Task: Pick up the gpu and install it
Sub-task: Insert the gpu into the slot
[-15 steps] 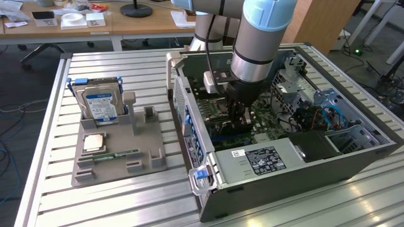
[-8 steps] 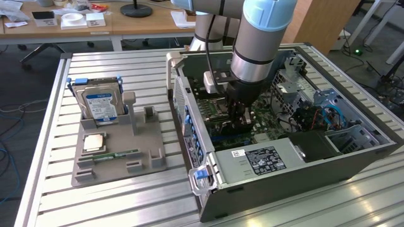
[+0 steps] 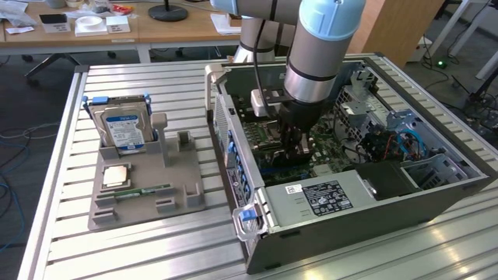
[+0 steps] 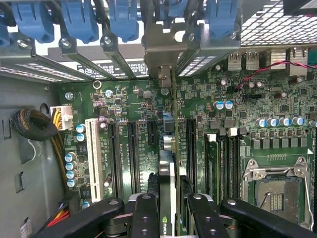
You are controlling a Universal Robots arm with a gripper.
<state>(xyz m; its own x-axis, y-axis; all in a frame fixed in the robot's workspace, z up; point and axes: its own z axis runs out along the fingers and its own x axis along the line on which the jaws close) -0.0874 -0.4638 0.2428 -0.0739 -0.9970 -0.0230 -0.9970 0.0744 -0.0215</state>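
The pincer (image 4: 167,208) pinches the gpu (image 4: 167,173) edge-on between its fingers, above the motherboard (image 4: 124,99).

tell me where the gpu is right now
The gpu is held edge-on in the gripper inside the open computer case, just above the motherboard's expansion slots, its bracket end toward the blue slot clips.

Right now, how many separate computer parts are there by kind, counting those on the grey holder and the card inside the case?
hard drive, standing on the grey holder: 1
processor chip, flat on the holder: 1
memory stick, lying on the holder: 1
gpu, inside the case over the motherboard slots: 1
Total: 4
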